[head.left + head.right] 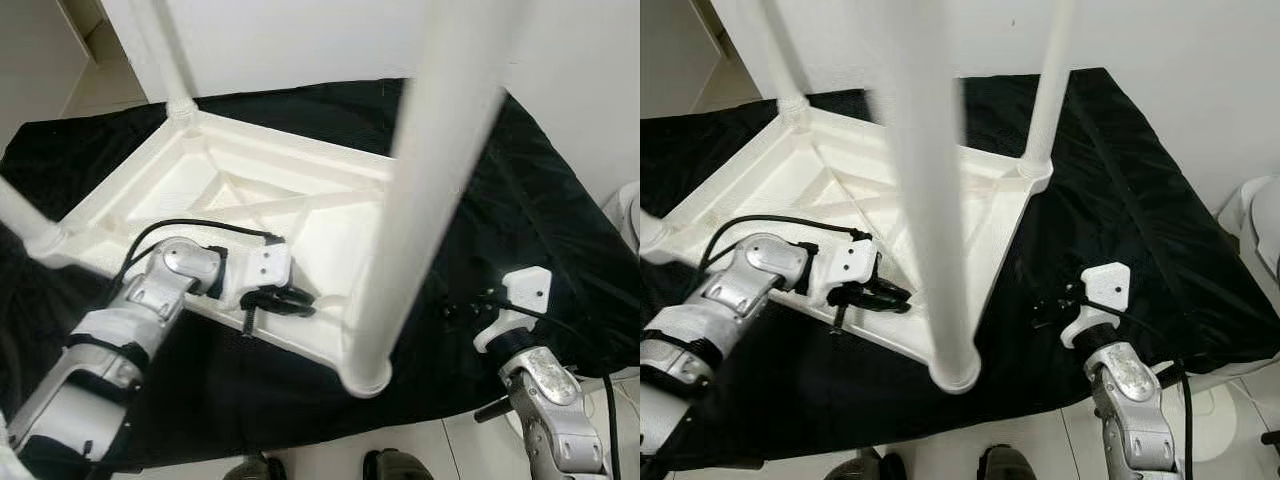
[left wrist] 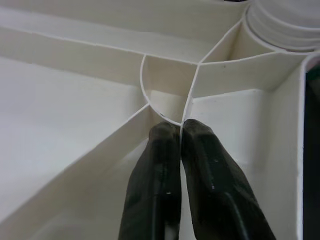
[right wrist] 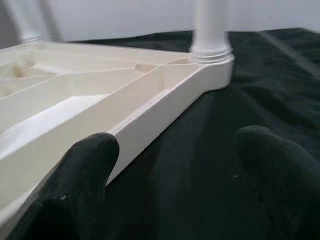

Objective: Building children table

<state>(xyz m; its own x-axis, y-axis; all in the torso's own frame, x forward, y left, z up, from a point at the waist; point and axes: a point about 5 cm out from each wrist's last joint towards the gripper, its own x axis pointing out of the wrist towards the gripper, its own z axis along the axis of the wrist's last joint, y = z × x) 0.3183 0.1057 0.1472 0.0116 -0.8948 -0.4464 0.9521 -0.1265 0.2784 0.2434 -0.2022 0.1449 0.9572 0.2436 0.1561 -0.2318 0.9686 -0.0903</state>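
Children table point(image 1: 250, 200) is lying upside down, legs up, on black cloth point(image 1: 560, 230). L gripper point(image 1: 285, 298) is pinching inner rib near front edge; R gripper point(image 1: 1055, 305) is hovering wide. Risk: thin rib slipping, frame twisting.

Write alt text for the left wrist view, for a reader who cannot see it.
The left gripper, its two black fingers pinched on a thin white rib, holds the ribbed underside of the overturned white plastic table. A round leg socket shows at one corner.
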